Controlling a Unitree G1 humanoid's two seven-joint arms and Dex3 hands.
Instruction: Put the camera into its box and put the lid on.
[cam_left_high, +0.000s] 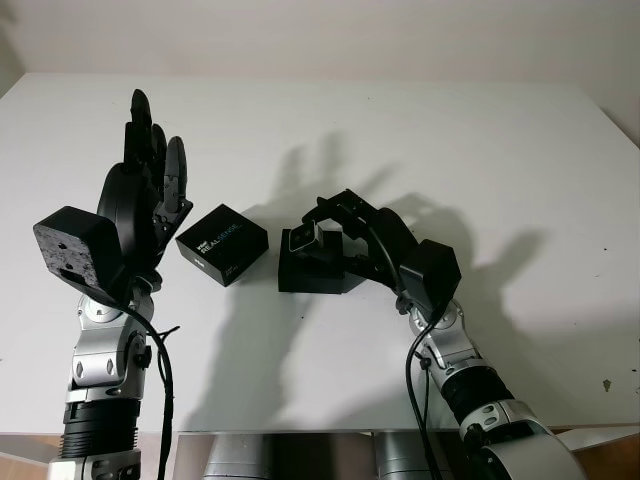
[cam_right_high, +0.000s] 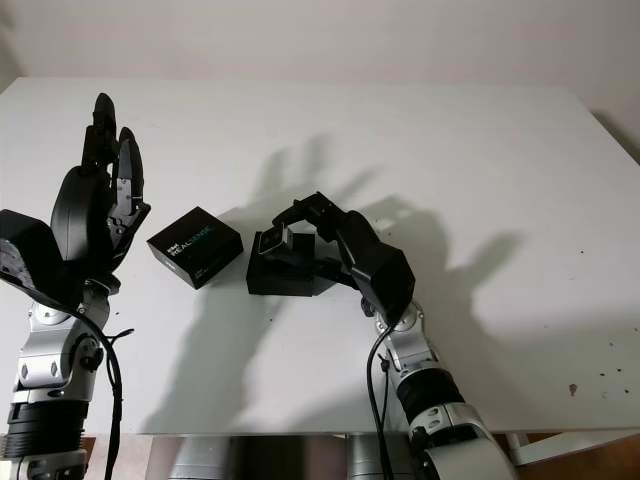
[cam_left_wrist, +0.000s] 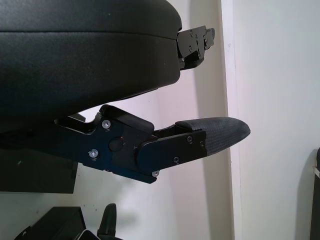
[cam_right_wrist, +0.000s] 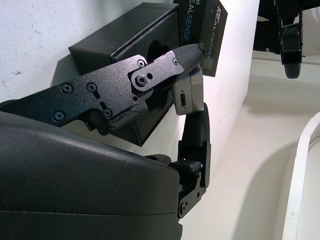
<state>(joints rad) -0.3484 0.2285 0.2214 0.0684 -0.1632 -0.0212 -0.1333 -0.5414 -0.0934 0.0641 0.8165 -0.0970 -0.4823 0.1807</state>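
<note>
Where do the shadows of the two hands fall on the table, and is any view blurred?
Left eye view: the right hand, holding the camera over the box, and the raised open left hand both throw shadows on the table, away from the robot. Wrist views: close hand shells look soft.

I'm seeing a matt white counter (cam_left_high: 420, 130), matt black cardboard box (cam_left_high: 312, 272), glossy printed lid (cam_left_high: 222, 243), and a brushed-metal camera (cam_right_wrist: 190, 95).
</note>
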